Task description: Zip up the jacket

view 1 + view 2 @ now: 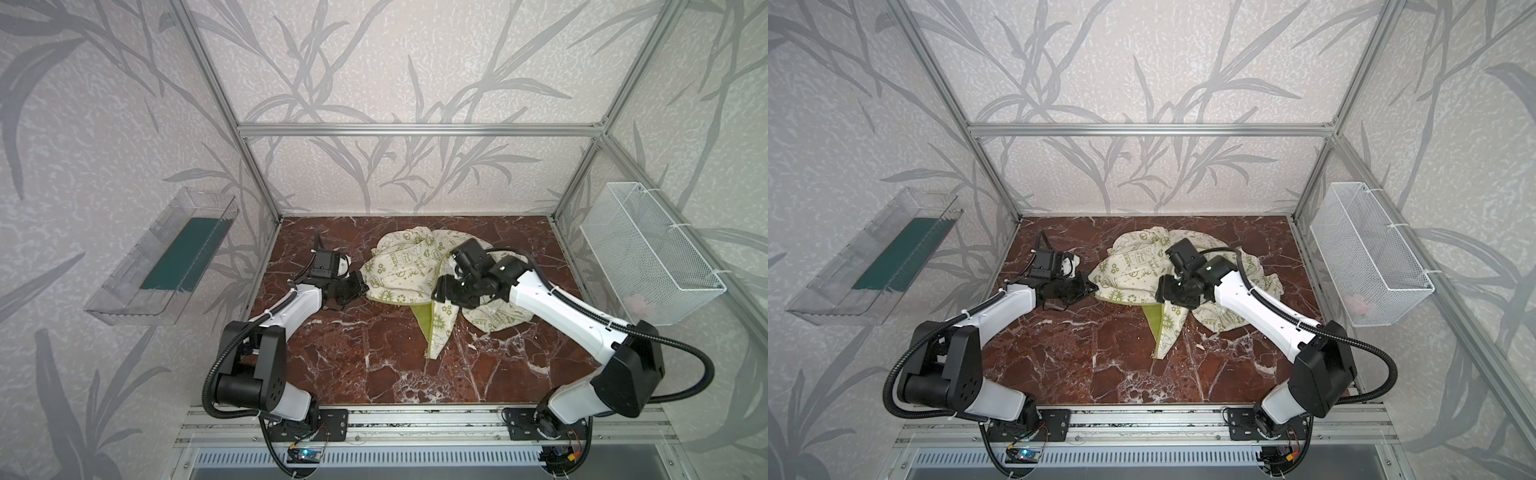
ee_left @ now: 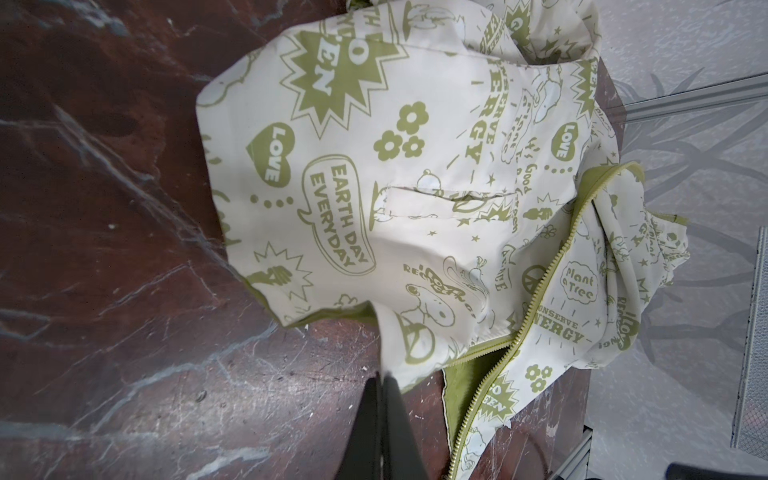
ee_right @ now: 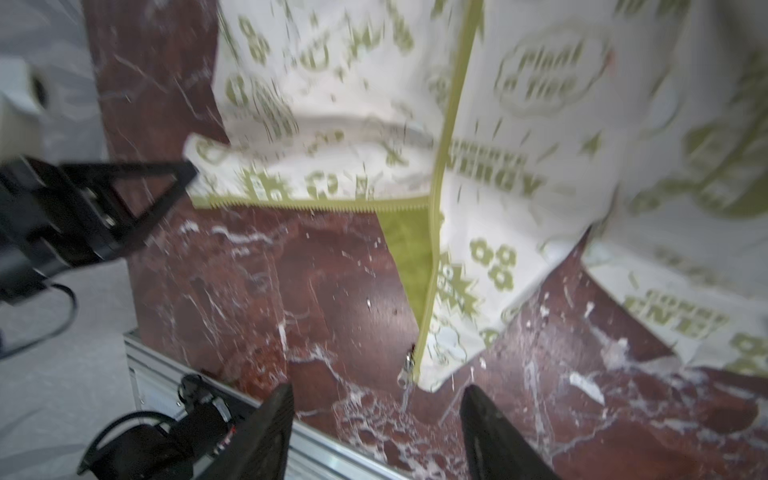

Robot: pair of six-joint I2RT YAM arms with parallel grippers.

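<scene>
The jacket [image 1: 399, 270] lies crumpled at the middle of the marble table [image 1: 357, 357] in both top views; only the right wrist view shows the metal zipper pull [image 3: 407, 369] at the hem; the left wrist view reads "EARTH DAY EVERYDAY", "LOVE", "Plant a Tree"; the left gripper [image 2: 384, 380] is clamped on the jacket's edge; the right gripper [image 3: 376, 419] hangs parted, empty, above the pull.
</scene>
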